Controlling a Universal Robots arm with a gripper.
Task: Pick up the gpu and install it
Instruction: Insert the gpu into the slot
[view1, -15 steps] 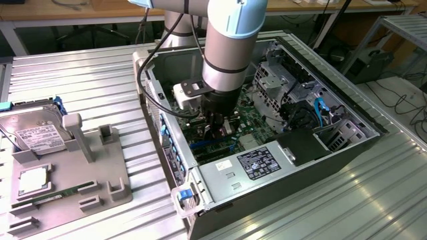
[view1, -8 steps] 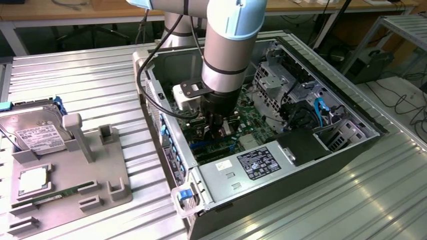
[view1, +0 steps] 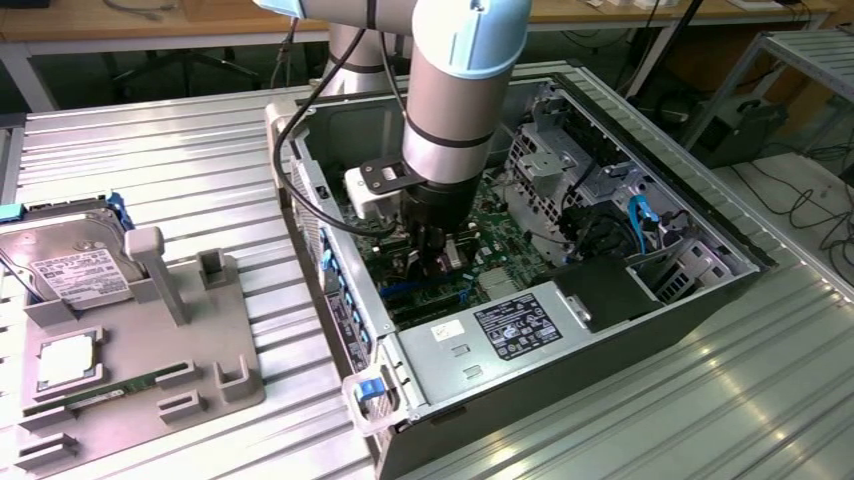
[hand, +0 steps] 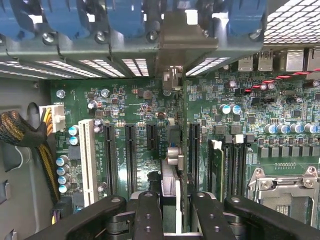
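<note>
A: Inside the open case (view1: 694, 225), exterior view: gripper (view1: 438, 262) clamps the gpu (view1: 447, 262) edge-on above the board (view1: 514, 235), likely for slotting. Ribbed metal table (view1: 160, 160), desks behind.

B: Wrist view: fingers (hand: 150, 215) pinch the gpu (hand: 172, 165), upright between slots (hand: 130, 157), bracket (hand: 173, 80) nearing the rear openings.
</note>
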